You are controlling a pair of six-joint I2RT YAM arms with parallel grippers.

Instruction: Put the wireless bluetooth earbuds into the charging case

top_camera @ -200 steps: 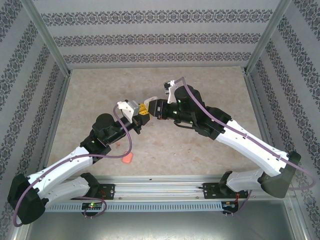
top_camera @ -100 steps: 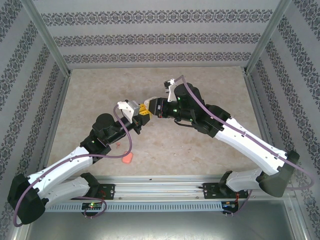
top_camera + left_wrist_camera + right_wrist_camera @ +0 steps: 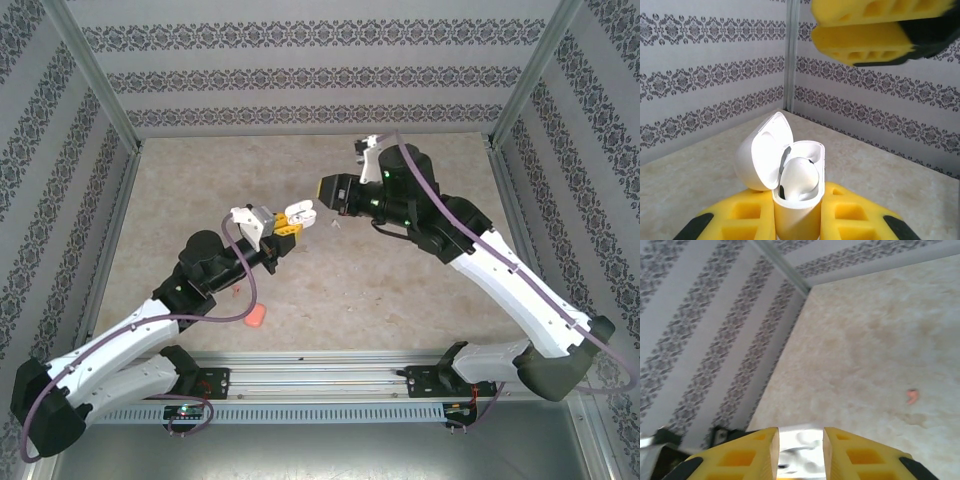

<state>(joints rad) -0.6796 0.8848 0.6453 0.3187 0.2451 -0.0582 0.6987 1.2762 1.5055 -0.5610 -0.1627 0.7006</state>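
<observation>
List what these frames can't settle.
- Left wrist view: second socket of the charging case, hidden behind the seated white earbud.
- Right wrist view: white blur between the fingers of the right pincer, cut off by the bottom edge; gripped or not, unclear.
- Top view: red speck, too small to identify.

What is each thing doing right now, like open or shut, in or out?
white charging case: lid open, gripped by left fingers.
white earbud: sitting inside that case.
left fingers: shut on the case.
right fingers: slightly apart, empty.
salmon earbud: loose on the table.
salmon case: on the table, lid unclear.
</observation>
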